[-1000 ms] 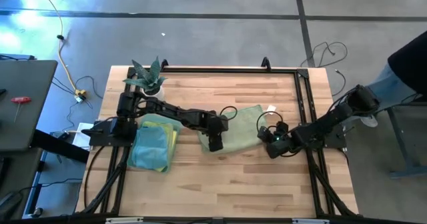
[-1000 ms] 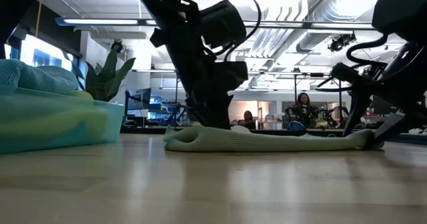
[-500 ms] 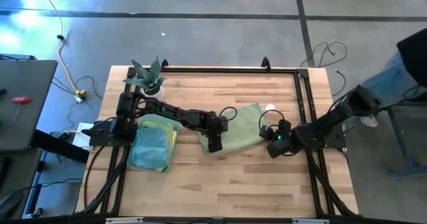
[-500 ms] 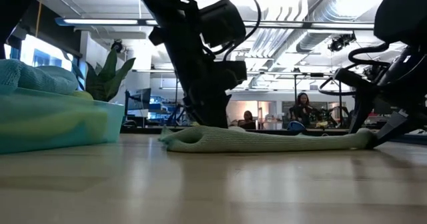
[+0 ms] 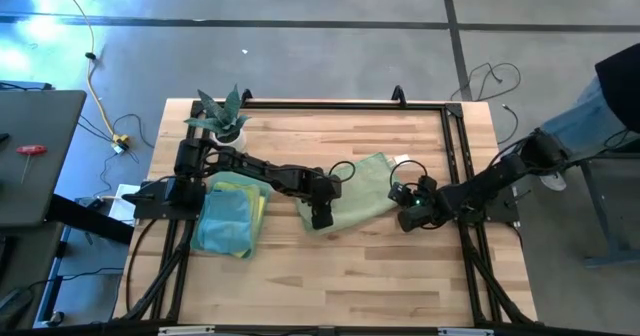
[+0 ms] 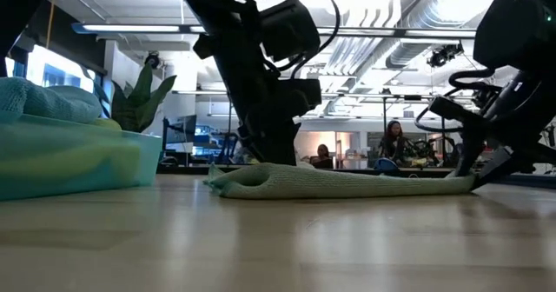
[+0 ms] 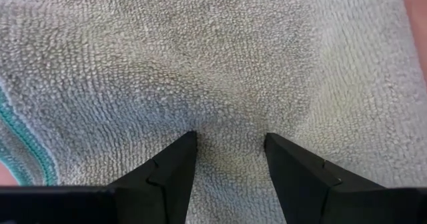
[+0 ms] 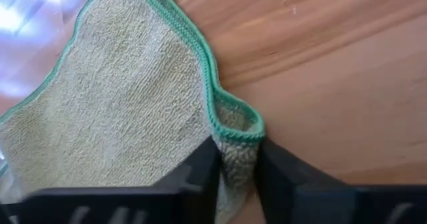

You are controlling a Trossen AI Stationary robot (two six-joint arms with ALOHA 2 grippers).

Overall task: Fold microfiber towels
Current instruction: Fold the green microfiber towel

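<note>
Pale green towel [image 5: 358,193], teal-edged, flat on table [image 5: 400,266]

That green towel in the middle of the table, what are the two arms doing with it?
They are part-way through folding it. The left claw presses its open fingers down on the pale green towel, pinning one side. The right claw is shut on the towel's teal-edged corner at the other side. Other towels lie stacked on the table's left.

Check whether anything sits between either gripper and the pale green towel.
Nothing visible does. The left gripper presses open onto the pale green towel; the right gripper has pinched its hemmed corner.
</note>
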